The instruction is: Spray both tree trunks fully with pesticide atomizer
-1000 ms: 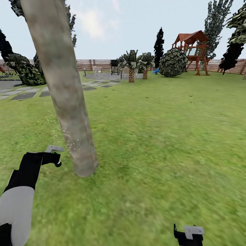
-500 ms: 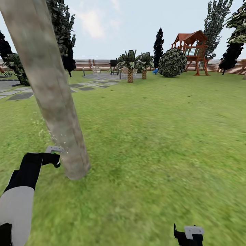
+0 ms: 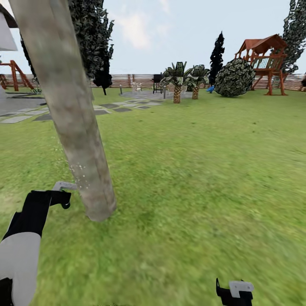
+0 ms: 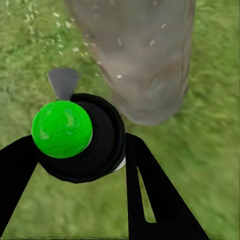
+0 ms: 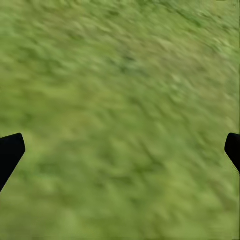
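Left gripper (image 4: 75, 165): its 2 black fingers are clamped on the pesticide atomizer (image 4: 80, 137), a black round-bodied sprayer with a bright green cap and a grey nozzle pointing at the trunk. In the head view the atomizer (image 3: 63, 191) sits at the end of the left arm, low on the left, just beside the trunk base.

Right gripper (image 5: 120, 150): fingers spread wide apart over blurred lawn, holding nothing.

Tree trunk (image 3: 70, 110): thick, smooth, pale grey-beige, mottled, leaning; base planted in the grass (image 3: 191, 170). Whitish specks of pesticide (image 3: 83, 176) dot the lower trunk near the nozzle; the wrist view shows further specks on the bark (image 4: 140, 55) and over the grass.

Beyond: grey stone paving (image 3: 25, 114), 2 palm-like plants (image 3: 177, 80), a round bush (image 3: 234, 77), a red-roofed wooden play tower (image 3: 265, 61), and a brown slat fence (image 3: 131, 80).
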Robot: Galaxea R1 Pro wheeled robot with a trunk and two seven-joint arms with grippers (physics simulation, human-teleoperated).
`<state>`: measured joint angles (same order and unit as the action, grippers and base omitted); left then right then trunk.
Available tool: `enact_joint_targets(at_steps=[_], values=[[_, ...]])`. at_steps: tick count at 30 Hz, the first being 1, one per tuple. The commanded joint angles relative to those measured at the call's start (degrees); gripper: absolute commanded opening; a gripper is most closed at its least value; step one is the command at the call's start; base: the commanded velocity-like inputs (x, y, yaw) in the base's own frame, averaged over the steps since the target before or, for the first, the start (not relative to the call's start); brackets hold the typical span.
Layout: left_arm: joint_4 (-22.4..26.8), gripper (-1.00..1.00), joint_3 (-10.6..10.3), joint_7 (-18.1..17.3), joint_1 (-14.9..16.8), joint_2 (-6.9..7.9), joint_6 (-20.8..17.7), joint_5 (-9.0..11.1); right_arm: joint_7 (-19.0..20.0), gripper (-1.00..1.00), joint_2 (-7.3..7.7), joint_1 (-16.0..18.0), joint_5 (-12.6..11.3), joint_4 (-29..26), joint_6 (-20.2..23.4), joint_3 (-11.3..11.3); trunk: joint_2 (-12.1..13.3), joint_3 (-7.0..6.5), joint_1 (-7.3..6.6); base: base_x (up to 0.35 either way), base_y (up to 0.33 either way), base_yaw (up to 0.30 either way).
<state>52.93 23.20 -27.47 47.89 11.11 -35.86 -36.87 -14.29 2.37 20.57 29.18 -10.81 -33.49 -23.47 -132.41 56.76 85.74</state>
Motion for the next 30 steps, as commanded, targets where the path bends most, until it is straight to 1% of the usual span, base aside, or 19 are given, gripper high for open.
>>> enact_joint_targets(at_steps=[1, 4, 5, 6, 7, 8, 9, 10, 11, 12, 13, 14, 15, 17, 19, 22, 23, 29, 30], values=[[0.0, -1.00, 0.0, 0.1, -0.2, 0.02, 0.0, 0.0, 0.0, 1.00, 0.00, 0.0, 0.0, 0.0, 0.0, 0.0, 0.0, 0.00, 0.00, 0.000, -0.271, 0.129], [0.0, -1.00, -0.3, 0.3, -1.1, -0.56, 0.0, 0.2, 0.0, 1.00, 0.00, 0.0, 0.0, 0.0, 0.0, 0.0, 0.0, 0.00, 0.00, 0.000, -0.271, 0.031], [0.0, -1.00, -0.4, 0.3, -1.1, -1.03, 0.0, 0.5, 0.0, 1.00, 0.00, 0.0, 0.0, 0.0, 0.0, 0.0, 0.0, 0.00, 0.00, 0.000, -0.271, 0.007], [0.0, -1.00, -0.4, 0.3, -1.2, -1.68, 0.0, 0.5, 0.0, 1.00, 0.00, 0.0, 0.0, 0.0, 0.0, 0.0, 0.0, 0.00, 0.00, 0.000, -0.271, 0.005], [0.0, -1.00, -0.3, 0.3, -1.2, -3.79, 0.0, 0.2, 0.0, 1.00, 0.00, 0.0, 0.0, 0.0, 0.0, 0.0, 0.0, 0.00, 0.00, 0.000, -0.271, 0.001], [0.0, -1.00, -0.2, 0.3, -1.2, -4.65, 0.1, 0.1, 0.0, 1.00, 0.00, 0.0, 0.0, 0.0, 0.0, 0.0, 0.0, 0.00, 0.00, 0.000, -0.271, 0.001], [0.0, -1.00, 0.0, 0.5, -1.2, -4.63, 0.1, 0.1, 0.0, 1.00, 0.00, 0.0, 0.0, 0.0, 0.0, 0.0, 0.0, 0.00, 0.00, 0.000, -0.271, 0.000], [0.0, -1.00, 0.5, 0.7, -1.3, -4.30, 0.1, 0.1, 0.0, 1.00, 0.00, 0.0, 0.0, 0.0, 0.0, 0.0, 0.0, 0.00, 0.00, 0.000, -0.271, 0.000], [0.0, -1.00, 1.5, 1.4, -1.5, -3.31, 0.2, 0.1, 0.1, 1.00, 0.00, 0.0, 0.0, 0.0, 0.0, 0.0, 0.0, 0.00, 0.00, 0.000, -0.271, 0.000], [0.0, -1.00, 3.9, 3.8, -2.5, -0.61, 0.5, 0.3, 0.0, 1.00, 0.00, 0.0, 0.0, 0.0, 0.0, 0.0, 0.0, 0.00, 0.00, 0.000, -0.271, 0.000], [0.0, -1.00, 5.6, 5.0, -3.1, 0.53, 0.7, 0.4, 0.0, 1.00, 0.00, 0.0, 0.0, 0.0, 0.0, 0.0, 0.0, 0.00, 0.00, 0.000, -0.271, 0.000], [0.0, -1.00, 6.7, 5.5, -3.5, 0.96, 0.8, 0.5, 0.1, 1.00, 0.00, 0.0, 0.0, 0.0, 0.0, 0.0, 0.0, 0.00, 0.00, 0.000, -0.271, 0.000], [0.0, -1.00, 8.3, 5.9, -4.0, 1.33, 0.9, 0.5, 0.0, 1.00, 0.00, 0.0, 0.0, 0.0, 0.0, 0.0, 0.0, 0.00, 0.00, 0.000, -0.271, 0.000], [-0.1, -1.00, 10.2, 6.1, -4.6, 1.50, 1.4, 0.6, 0.0, 1.00, 0.00, 0.0, 0.0, 0.0, 0.0, 0.0, 0.0, 0.00, 0.00, 0.000, -0.271, 0.000], [-0.8, -1.00, 10.9, 6.3, -5.9, 1.30, 3.2, 0.7, 0.0, 1.00, 0.00, 0.0, 0.0, 0.0, 0.0, 0.0, 0.0, 0.00, 0.00, 0.000, -0.271, 0.002], [-3.4, -1.00, 11.2, 6.4, -7.2, 1.00, 5.9, 0.7, 0.0, 1.00, 0.00, 0.0, 0.0, 0.0, 0.0, 0.0, 0.0, 0.00, 0.00, 0.021, -0.271, 0.103], [-4.0, -1.00, 11.2, 6.4, -7.3, 0.92, 6.2, 0.7, 0.0, 1.00, 0.00, 0.0, 0.0, 0.0, 0.0, 0.0, 0.0, 0.00, 0.00, 0.068, -0.271, 0.234], [-5.2, -1.00, 11.3, 6.5, -7.5, 0.76, 6.7, 0.8, 0.0, 1.00, 0.00, 0.0, 0.0, 0.0, 0.0, 0.0, 0.0, 0.00, 0.00, 0.104, -0.271, 0.269], [-5.3, -1.00, 11.3, 6.5, -7.5, 0.47, 6.7, 0.8, 0.0, 1.00, -0.02, 0.0, 0.0, 0.0, 0.0, 0.0, 0.0, 0.00, 0.00, 0.111, -0.271, 0.277]])
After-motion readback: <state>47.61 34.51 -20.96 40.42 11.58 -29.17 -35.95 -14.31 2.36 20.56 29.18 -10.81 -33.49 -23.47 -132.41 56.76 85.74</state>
